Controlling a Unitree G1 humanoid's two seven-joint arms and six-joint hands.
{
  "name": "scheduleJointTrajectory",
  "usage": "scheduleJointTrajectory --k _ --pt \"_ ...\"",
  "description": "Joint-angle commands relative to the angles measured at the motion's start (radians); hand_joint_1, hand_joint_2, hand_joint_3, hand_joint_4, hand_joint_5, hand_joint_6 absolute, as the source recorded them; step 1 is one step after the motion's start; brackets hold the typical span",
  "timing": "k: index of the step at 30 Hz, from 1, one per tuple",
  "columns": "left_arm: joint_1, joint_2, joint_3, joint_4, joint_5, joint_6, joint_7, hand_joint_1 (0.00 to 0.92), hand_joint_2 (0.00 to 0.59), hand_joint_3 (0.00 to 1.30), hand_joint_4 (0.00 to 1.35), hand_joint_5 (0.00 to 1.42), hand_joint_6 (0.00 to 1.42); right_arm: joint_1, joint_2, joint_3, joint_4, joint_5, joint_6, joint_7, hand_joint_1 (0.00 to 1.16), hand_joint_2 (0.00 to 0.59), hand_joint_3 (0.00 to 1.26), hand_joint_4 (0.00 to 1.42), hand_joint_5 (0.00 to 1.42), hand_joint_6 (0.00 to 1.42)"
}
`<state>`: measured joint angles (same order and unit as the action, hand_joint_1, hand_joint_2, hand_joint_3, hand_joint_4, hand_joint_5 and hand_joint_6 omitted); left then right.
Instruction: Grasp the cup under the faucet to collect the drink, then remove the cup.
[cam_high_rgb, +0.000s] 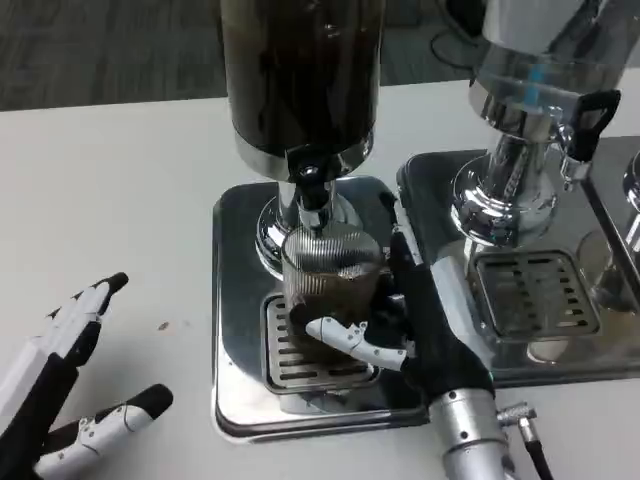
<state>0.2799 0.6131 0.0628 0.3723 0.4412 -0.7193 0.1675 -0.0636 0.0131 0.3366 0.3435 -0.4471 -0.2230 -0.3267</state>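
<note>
To your right stands a second drink dispenser (530, 110): a clear tank on a chrome stem, with a black-handled tap (583, 125) on its right. Below it lies a slotted drip grate (535, 292) in a steel base. The white table (110, 190) reaches back to grey carpet (100, 45).

White table (120, 190) meets dark grey carpet floor (100, 50) behind.

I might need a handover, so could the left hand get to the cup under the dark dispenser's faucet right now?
Probably not cleanly. The left hand hovers open over the table beside the tray, but the right hand is already closing around the cup.
</note>
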Motion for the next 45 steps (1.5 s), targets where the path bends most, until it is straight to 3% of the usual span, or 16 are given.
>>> scheduleJointTrajectory --k 1,13,24,31,45 --pt "0.006 -0.003 0.003 -0.009 -0.010 0.004 -0.007 0.000 0.106 0.00 0.00 0.00 0.00 0.024 0.009 0.006 0.016 -0.005 0.002 -0.005 0.85 0.148 0.01 0.46 0.70 1.12" --pt "0.001 -0.003 0.001 -0.001 -0.016 -0.001 -0.010 0.000 0.108 0.00 0.00 0.00 0.00 0.030 0.001 0.019 0.017 -0.040 -0.064 -0.066 0.88 0.160 0.13 0.57 0.81 1.25" --pt "-0.016 -0.008 -0.008 0.013 -0.026 -0.007 -0.024 0.000 0.108 0.00 0.00 0.00 0.00 0.050 -0.003 0.004 0.013 -0.061 -0.124 -0.139 0.91 0.159 0.20 0.60 0.87 1.29" --pt "-0.026 -0.011 -0.016 0.014 -0.024 -0.009 -0.025 0.000 0.108 0.00 0.00 0.00 0.00 0.089 -0.014 -0.003 -0.054 -0.099 -0.146 -0.196 0.92 0.161 0.22 0.62 0.87 1.30" --pt "-0.050 -0.014 -0.050 0.016 -0.014 -0.016 -0.036 0.000 0.108 0.00 0.00 0.00 0.00 0.214 -0.058 -0.033 -0.236 -0.111 -0.145 -0.186 0.93 0.161 0.22 0.62 0.88 1.32"
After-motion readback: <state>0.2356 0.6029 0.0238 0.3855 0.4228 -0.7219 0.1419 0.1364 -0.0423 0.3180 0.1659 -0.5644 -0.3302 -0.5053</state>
